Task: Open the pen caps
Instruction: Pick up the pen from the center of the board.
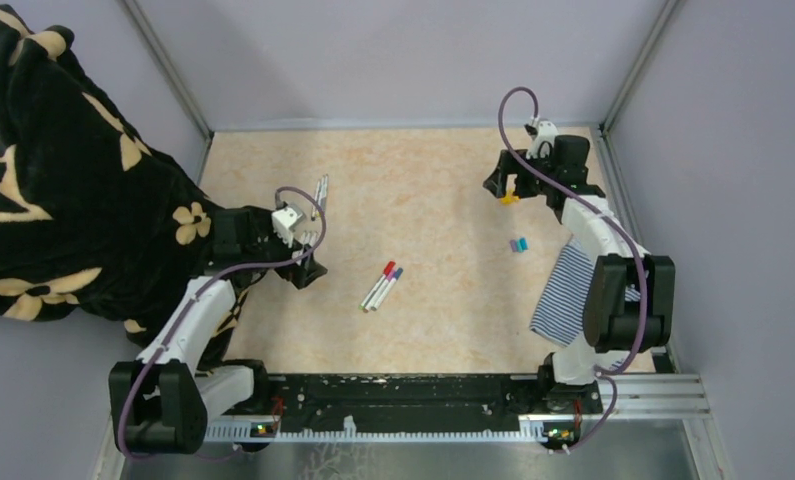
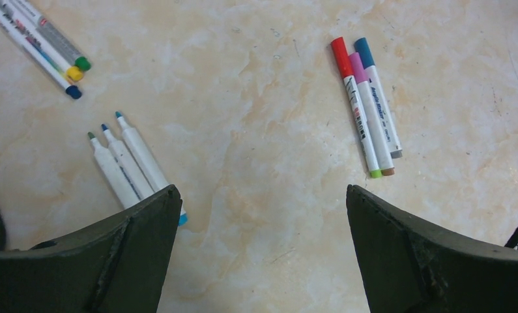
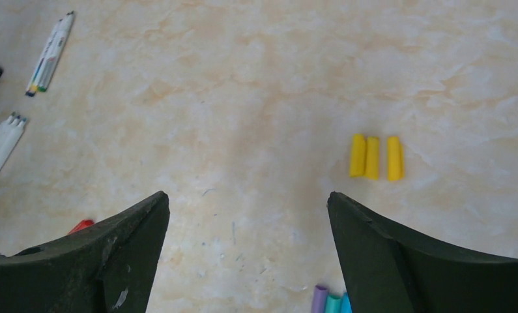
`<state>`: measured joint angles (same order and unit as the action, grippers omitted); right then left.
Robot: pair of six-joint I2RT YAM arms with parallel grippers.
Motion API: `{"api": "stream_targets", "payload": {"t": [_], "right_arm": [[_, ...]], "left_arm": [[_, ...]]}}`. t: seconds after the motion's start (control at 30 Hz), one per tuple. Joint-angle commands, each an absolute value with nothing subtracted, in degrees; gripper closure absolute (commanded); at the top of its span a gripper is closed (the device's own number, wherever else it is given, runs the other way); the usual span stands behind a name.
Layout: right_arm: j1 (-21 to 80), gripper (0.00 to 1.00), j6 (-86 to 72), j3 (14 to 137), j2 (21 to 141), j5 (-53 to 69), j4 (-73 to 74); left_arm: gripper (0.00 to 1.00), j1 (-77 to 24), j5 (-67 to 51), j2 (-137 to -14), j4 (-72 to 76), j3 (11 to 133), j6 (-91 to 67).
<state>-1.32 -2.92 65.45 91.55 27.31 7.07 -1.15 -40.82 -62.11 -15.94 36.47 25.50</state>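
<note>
Lying loose, yellow pen caps [image 3: 373, 157]

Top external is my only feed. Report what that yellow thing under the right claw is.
Observer: Three yellow caps lying side by side, two touching and the third slightly apart.
Operator: Confirm the right claw is not holding one.
Observer: The right claw is open with nothing between its jaws.
Operator: Count the pens in the middle. I make out three.
Observer: Three capped pens lie together there, with red, purple and blue caps.
Operator: Check the pens by the left claw.
Observer: Three uncapped pens with bare green, blue and teal tips lie beside the open left claw.
</note>
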Motion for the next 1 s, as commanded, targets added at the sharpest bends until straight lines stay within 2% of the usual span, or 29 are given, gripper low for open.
{"api": "stream_targets", "payload": {"t": [0.0, 0.17, 0.4, 0.7, 0.97], "right_arm": [[0.53, 0.09, -3.79, 62.46, 84.5, 30.48, 3.44], [1.67, 0.08, -4.1, 59.17, 79.63, 33.11, 1.49], [2.26, 0.08, -2.74, 53.15, 76.29, 36.56, -5.3], [2.43, 0.08, -1.24, 49.84, 74.18, 37.36, -8.64], [2.58, 0.08, -1.31, 48.68, 74.18, 38.57, -10.11]], "left_arm": [[0.0, -7.17, -35.94, -62.62, -15.09, 37.47, 26.46], [0.0, -17.26, -26.28, -64.05, -12.75, 37.39, 26.23], [0.0, -25.22, -18.16, -72.73, -11.54, 42.02, 24.33], [0.0, -30.13, -16.62, -82.41, -12.14, 48.16, 20.22], [0.04, -34.36, -9.67, -88.1, -13.85, 51.51, 18.99]]}}
